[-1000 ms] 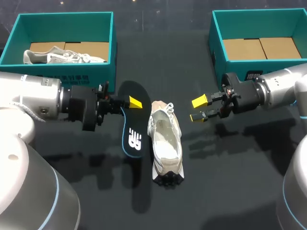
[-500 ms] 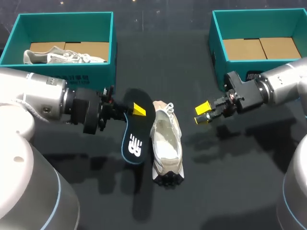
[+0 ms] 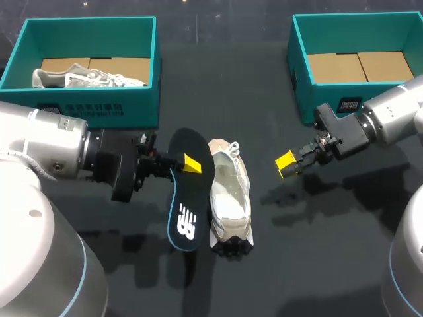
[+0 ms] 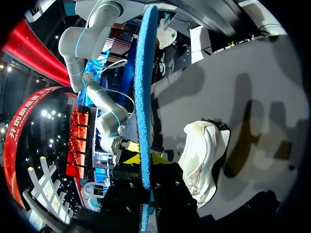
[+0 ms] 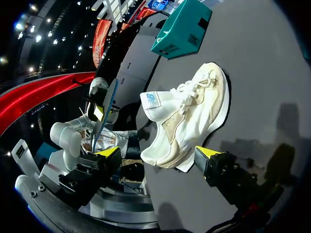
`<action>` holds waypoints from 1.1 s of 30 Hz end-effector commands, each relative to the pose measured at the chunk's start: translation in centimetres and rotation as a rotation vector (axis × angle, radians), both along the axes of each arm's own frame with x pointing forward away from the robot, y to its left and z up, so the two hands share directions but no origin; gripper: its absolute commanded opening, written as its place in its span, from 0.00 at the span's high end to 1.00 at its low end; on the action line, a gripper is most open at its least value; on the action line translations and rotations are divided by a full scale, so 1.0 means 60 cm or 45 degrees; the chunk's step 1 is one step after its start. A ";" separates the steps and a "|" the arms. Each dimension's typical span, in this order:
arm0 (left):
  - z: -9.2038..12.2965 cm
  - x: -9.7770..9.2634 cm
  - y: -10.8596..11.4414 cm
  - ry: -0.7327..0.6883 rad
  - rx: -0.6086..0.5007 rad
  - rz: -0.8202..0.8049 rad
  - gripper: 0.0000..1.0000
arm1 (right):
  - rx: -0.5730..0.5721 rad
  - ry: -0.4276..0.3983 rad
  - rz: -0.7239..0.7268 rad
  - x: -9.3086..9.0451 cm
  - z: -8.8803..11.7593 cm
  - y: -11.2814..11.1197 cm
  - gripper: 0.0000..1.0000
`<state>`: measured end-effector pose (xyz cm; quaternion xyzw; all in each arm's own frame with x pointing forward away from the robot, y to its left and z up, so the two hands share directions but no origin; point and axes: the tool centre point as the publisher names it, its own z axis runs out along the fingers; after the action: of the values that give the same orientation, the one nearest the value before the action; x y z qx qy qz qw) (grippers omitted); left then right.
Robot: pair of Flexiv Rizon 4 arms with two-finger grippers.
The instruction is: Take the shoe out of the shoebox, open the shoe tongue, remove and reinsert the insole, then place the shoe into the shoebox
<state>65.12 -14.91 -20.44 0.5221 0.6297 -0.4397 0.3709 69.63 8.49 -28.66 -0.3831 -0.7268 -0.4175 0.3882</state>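
Observation:
My left gripper (image 3: 190,164) is shut on a black insole (image 3: 184,205) with a blue edge, holding it on edge just left of the shoe. The cream-white shoe (image 3: 229,198) lies on the dark table, toe toward the back. In the left wrist view the insole (image 4: 145,87) stands edge-on between the yellow tips of the left gripper (image 4: 145,158), with the shoe (image 4: 204,155) beside it. My right gripper (image 3: 287,163) hovers open to the right of the shoe, holding nothing. In the right wrist view the right gripper (image 5: 158,153) frames the shoe (image 5: 189,116) ahead of it.
A teal shoebox (image 3: 89,26) at the back left holds a second pale shoe (image 3: 86,78). Another teal shoebox (image 3: 357,20) at the back right shows only its cardboard floor. Both boxes stand behind the arms.
My left gripper has carried the insole toward the table's front and closer to the shoe. My right gripper has turned at the wrist and drifted slightly right and frontward.

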 end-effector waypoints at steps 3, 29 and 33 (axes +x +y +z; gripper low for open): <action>0.019 -0.048 -0.009 0.218 -0.041 -0.016 1.00 | -0.100 -0.248 0.101 -0.032 -0.012 -0.021 0.00; -0.027 -0.109 -0.081 0.752 -0.028 0.020 1.00 | -0.353 -0.892 0.612 -0.042 -0.078 -0.010 0.00; -0.028 -0.110 -0.084 0.738 -0.017 0.004 1.00 | -0.413 -0.882 0.721 -0.036 -0.094 -0.005 0.00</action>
<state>57.95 -18.98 -21.61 0.3688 0.7086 -0.5732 0.1826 66.84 7.27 -33.95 -0.1654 -0.9028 -0.3474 0.1922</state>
